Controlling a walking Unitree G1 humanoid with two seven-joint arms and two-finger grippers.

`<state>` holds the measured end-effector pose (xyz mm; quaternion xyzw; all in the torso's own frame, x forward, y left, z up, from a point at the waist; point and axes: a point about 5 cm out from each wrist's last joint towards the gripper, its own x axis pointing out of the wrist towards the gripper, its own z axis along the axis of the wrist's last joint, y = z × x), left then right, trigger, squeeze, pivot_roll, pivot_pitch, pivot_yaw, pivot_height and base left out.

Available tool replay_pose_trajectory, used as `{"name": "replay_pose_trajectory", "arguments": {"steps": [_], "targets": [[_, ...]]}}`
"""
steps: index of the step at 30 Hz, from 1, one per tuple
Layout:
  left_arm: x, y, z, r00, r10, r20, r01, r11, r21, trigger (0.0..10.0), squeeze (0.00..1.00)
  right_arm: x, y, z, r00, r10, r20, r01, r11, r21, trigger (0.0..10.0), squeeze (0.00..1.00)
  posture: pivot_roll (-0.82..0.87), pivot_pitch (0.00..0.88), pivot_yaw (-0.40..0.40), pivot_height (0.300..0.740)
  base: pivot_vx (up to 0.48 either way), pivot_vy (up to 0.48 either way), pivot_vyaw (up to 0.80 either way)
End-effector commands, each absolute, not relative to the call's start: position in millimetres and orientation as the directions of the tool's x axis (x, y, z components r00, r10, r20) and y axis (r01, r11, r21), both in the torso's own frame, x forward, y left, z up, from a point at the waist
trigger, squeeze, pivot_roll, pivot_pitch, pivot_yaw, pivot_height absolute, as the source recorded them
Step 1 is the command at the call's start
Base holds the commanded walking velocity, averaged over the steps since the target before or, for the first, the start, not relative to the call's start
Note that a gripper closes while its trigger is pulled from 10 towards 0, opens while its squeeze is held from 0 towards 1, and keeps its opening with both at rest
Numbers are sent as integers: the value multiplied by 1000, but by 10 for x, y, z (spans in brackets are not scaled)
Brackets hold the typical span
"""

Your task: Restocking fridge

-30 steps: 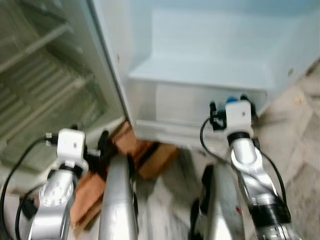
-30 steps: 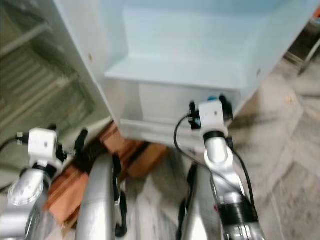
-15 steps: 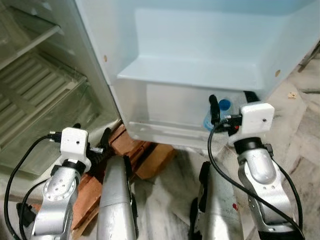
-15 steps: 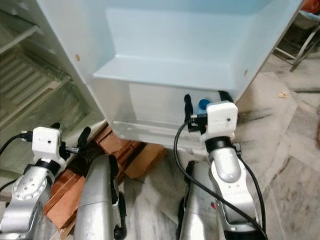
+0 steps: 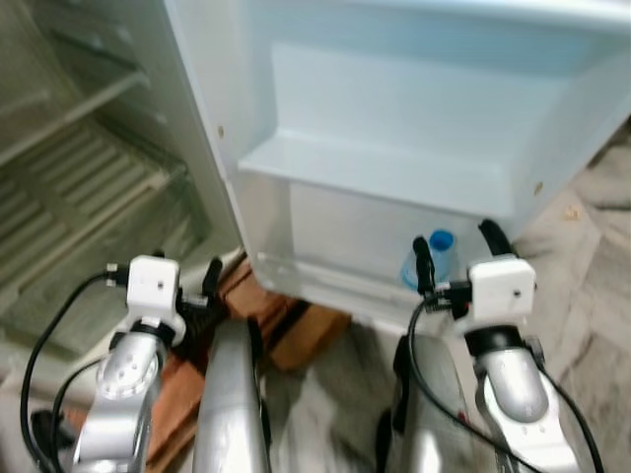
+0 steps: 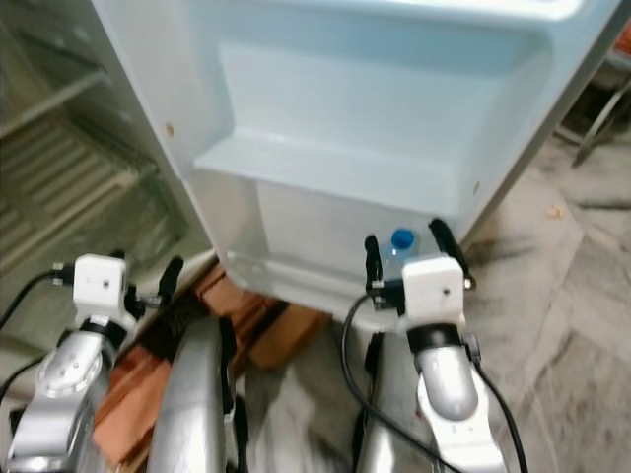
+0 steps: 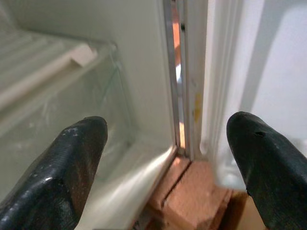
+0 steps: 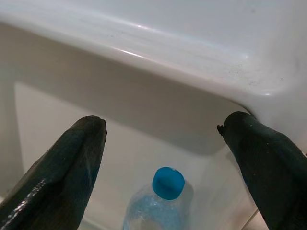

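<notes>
The bottle stands upright in the fridge door's bottom shelf, at five o'clock. The right tool gapes wide around it, gripping nothing. The left tool gapes empty. Placement looks finished; next, probably withdraw without tipping it.

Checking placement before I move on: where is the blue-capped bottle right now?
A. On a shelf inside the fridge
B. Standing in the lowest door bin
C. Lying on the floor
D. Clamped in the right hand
B: the bottle stands upright in the door bin, with the open right hand spread wide of it, touching nothing.
</notes>
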<state>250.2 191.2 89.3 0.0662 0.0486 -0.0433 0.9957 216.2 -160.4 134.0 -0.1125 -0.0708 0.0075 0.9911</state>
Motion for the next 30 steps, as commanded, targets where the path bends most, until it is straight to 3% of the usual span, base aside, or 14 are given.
{"name": "replay_pose_trajectory", "arguments": {"steps": [1, 7, 15, 17, 22, 25, 30], "targets": [[2522, 1901, 885, 992, -77, -101, 91, 986, 137, 10000, 0, 2137, -1983, 1232, 979, -185, 86, 200, 952, -231, 10000, 0, 18, 24, 26, 520, 0, 0, 0], [2578, 1874, 879, 992, -84, -94, 97, 986, 138, 10000, 0, 2474, -2247, 1435, 945, -282, 165, 312, 930, -194, 10000, 0, 14, 21, 22, 554, 0, 0, 0], [2538, 1873, 855, 992, -75, -100, 88, 987, 138, 10000, 0, 2546, -2341, 1500, 939, -289, 187, 323, 927, -190, 10000, 0, 20, 28, 15, 599, 0, 0, 0], [2520, 1875, 848, 992, -71, -101, 85, 987, 137, 10000, 0, 2481, -2205, 1445, 961, -223, 164, 252, 951, -178, 10000, 0, 23, 35, 12, 618, 0, 0, 0], [2503, 1894, 846, 993, -68, -101, 82, 987, 140, 10000, 0, 2210, -1835, 1337, 994, -9, 113, 27, 987, -157, 10000, 0, 21, 48, 13, 618, 0, 0, 0], [2498, 1910, 844, 992, -70, -106, 85, 986, 141, 10000, 0, 2019, -1734, 1282, 995, 63, 76, -49, 984, -174, 10000, 0, 14, 52, 16, 618, 0, 0, 0], [2513, 1909, 839, 990, -86, -114, 102, 984, 145, 10000, 0, 1740, -1773, 1205, 998, 58, 13, -55, 984, -167, 10000, 0, 2, 58, 20, 618, 0, 0, 0]]}}
